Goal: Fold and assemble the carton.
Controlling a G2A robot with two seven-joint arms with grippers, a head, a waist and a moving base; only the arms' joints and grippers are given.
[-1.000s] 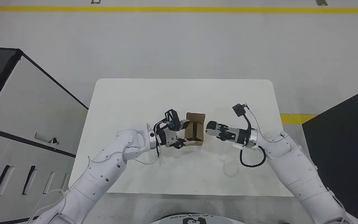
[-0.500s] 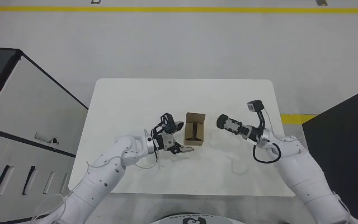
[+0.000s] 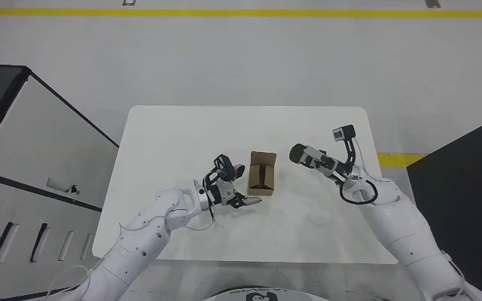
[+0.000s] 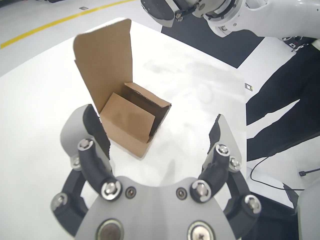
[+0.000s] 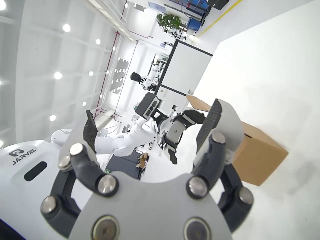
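White table takes the mid of the top view. A grey cabinet sits off its L side and a yellow floor line runs along the far bg.

L arm comes in from the near-L side. The left gripper is low over the tabletop, just beside the carton's near-L corner, w/ fingers spread wide and nothing btwn them. In the L wrist view one fingertip overlaps the base of the tall flap; can't tell if it touches.

R arm comes in from the near-R side. The right gripper is held up off the table, R of the carton and apart from it. Its fingers are also spread wide and empty.

Brown cardboard carton stands on the table approx mid, btwn the 2 grippers. Its top is open, w/ one tall flap upright on the far-L side and a short side flap folded inward.
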